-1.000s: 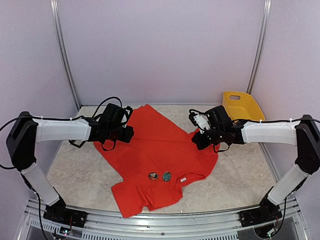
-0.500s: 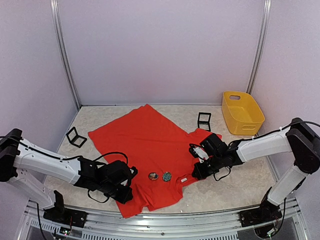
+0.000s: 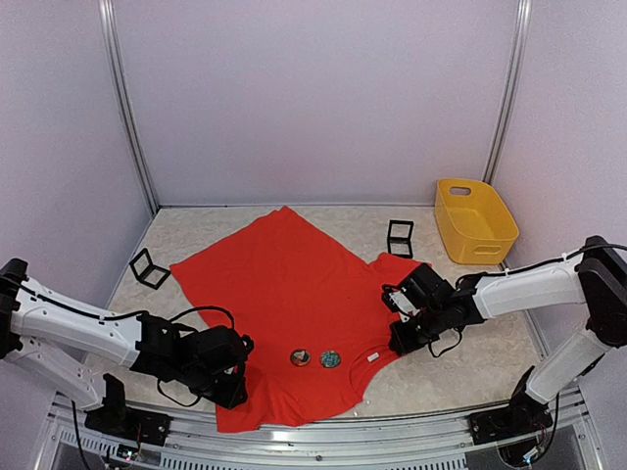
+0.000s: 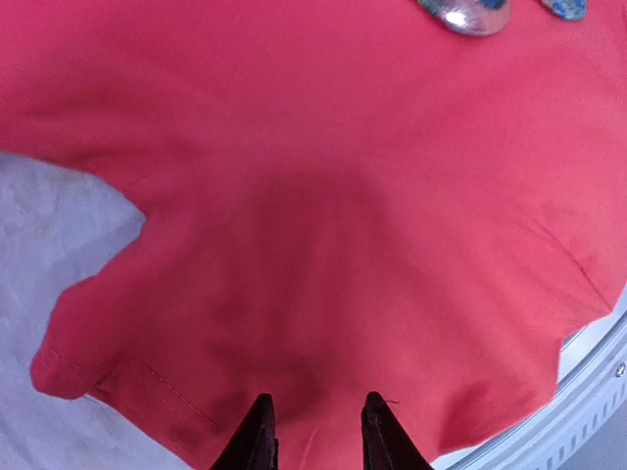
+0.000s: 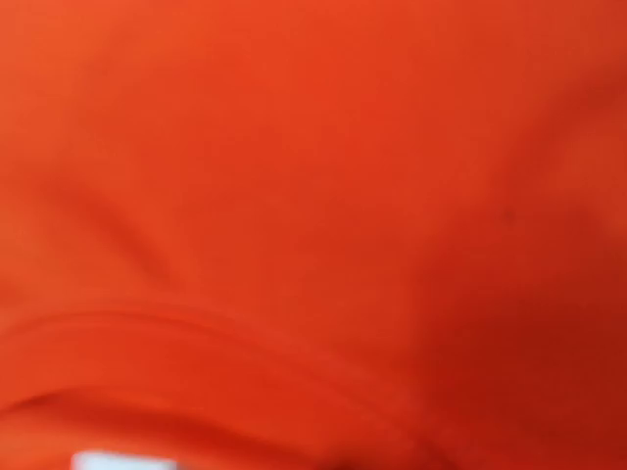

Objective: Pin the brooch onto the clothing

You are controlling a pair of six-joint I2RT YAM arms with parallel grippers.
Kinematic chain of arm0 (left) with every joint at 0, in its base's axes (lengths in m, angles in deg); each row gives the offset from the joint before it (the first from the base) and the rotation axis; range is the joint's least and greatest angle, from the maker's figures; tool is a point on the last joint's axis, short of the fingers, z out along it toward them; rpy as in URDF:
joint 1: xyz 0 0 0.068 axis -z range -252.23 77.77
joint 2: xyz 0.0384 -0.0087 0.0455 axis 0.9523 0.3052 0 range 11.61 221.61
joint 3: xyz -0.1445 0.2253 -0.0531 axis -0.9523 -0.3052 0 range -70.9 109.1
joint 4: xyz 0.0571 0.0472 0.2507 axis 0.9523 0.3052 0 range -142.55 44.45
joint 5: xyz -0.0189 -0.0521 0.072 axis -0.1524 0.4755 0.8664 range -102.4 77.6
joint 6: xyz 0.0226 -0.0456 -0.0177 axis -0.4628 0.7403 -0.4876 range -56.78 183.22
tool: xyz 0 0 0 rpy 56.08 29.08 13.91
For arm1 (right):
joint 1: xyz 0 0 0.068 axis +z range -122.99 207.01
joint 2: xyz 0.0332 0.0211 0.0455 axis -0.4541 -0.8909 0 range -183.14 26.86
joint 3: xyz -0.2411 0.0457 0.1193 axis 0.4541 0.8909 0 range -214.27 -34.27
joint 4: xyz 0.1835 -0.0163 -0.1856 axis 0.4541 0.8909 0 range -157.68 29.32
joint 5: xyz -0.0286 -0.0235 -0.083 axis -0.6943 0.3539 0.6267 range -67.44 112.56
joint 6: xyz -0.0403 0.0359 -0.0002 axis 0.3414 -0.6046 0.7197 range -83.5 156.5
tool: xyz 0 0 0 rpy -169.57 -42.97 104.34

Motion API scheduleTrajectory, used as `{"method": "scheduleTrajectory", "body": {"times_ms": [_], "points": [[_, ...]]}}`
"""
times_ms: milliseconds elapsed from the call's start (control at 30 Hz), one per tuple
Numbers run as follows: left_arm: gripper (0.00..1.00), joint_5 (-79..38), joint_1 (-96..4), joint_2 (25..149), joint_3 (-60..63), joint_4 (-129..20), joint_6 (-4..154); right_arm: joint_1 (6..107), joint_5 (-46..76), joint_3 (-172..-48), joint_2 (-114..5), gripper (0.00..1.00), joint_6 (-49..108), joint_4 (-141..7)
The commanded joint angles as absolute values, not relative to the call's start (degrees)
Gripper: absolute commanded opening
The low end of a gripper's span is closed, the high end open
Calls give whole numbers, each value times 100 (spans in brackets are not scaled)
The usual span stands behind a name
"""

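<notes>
The white label [image 3: 373, 358] at the neckline of the red T-shirt [image 3: 284, 284] is too small for us to read. The shirt lies spread on the bench [image 3: 490, 343], two round brooches [image 3: 301, 357] [image 3: 330, 359] on its chest — both cut off in the left wrist view. The left gripper [image 4: 313, 436] has its jaws slightly apart at the near hem; we cannot tell whether they pinch cloth. The right gripper [image 3: 400, 341], jaws clenched, rests by the shoulder — its own view is red blur. Two black frames [image 3: 149, 268] [image 3: 400, 238], one yellow bin [image 3: 475, 220].

Soft, matt red cloth on the T-shirt [image 3: 284, 284], lightly creased. The silvery brooch [image 3: 301, 357] and the blue brooch [image 3: 330, 359] gleam glossy. The yellow bin [image 3: 490, 240] is smooth plastic, and the tabletop [image 3: 470, 343] is mottled and matt.
</notes>
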State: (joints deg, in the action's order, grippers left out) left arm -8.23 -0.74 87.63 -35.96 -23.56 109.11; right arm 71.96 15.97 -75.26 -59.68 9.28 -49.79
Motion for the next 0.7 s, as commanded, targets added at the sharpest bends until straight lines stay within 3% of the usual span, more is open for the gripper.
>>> {"method": "scheduleTrajectory", "body": {"times_ms": [0, 67, 100, 200, 300, 433, 567, 667], "points": [[30, 319, -38, 8552, -2719, -1939, 10377, 7056, 1312, -8091, -5131, 6, 1353, -4956], [40, 1135, -349, 8259, -2495, -2040, 10165, 6752, 1735, -8199, -4635, 27, 1457, -5252], [46, 1549, -612, 8086, -2467, -2260, 9983, 6543, 2022, -8151, -4402, 45, 1495, -5496], [49, 2037, -1685, 7594, -2695, -3399, 9160, 5674, 2423, -7829, -3841, 76, 1840, -6426], [53, 2601, -2660, 7139, -3162, -4964, 8495, 4780, 2652, -7590, -3485, 84, 2155, -7027], [73, 3105, -3756, 6482, -4254, -7217, 7732, 3963, 3228, -6994, -3020, 98, 2562, -7788], [95, 3210, -4960, 6126, -5534, -9332, 7236, 3885, 4512, -6331, -2898, 99, 2682, -8593], [99, 3089, -5747, 6310, -5972, -9891, 7382, 3875, 4929, -5783, -3014, 100, 2602, -9515]]}}
